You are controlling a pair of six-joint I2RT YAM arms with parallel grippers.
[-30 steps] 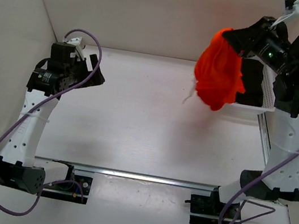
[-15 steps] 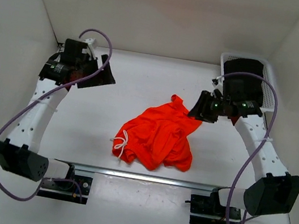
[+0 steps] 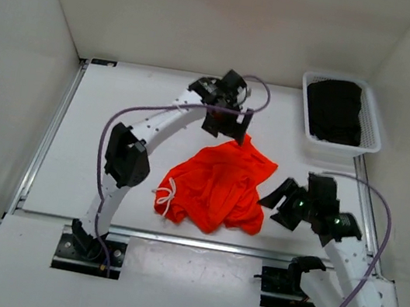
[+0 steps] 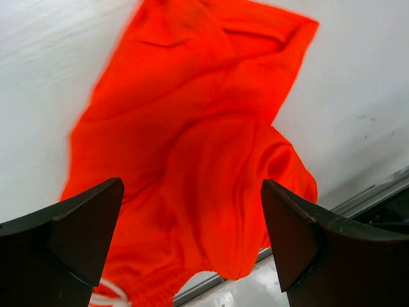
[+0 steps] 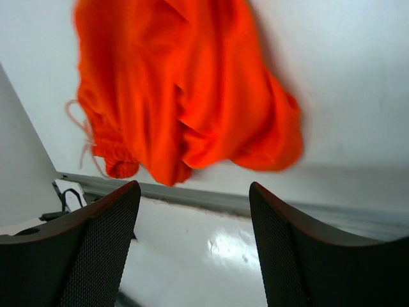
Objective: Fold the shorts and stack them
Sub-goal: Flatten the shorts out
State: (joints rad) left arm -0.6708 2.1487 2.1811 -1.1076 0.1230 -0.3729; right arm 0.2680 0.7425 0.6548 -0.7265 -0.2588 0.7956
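- The white table (image 3: 89, 142) carries everything, and white walls stand round it on the far, left and right sides.
- The left arm (image 3: 154, 125) reaches from its base at the near edge, up and across to the middle of the table's far half.
- The right arm (image 3: 352, 265) bends low over the near right part of the table, its wrist pointing left.
- The shorts (image 3: 219, 187) lie crumpled in a loose orange heap in the middle of the table. Their near side is close to the near edge and one corner points toward the far edge. Nothing holds them.
- A white basket (image 3: 375, 127) sits in the far right corner, well apart from the shorts.
- Dark clothes (image 3: 337, 109) lie inside the basket.
- The left gripper (image 3: 229, 126) hangs over the far corner of the shorts. In its wrist view the left gripper (image 4: 190, 185) has its fingers (image 4: 70, 236) spread wide with only the shorts (image 4: 192, 128) below. It does not touch the cloth.
- The right gripper (image 3: 276, 201) is just beside the right side of the shorts. In its wrist view the right gripper (image 5: 193, 187) has its fingers (image 5: 96, 243) well apart with no cloth between them, and the shorts (image 5: 185, 96) lie ahead.
- The white drawstring (image 3: 166, 194) curls at the near left side of the shorts, by the waistband.
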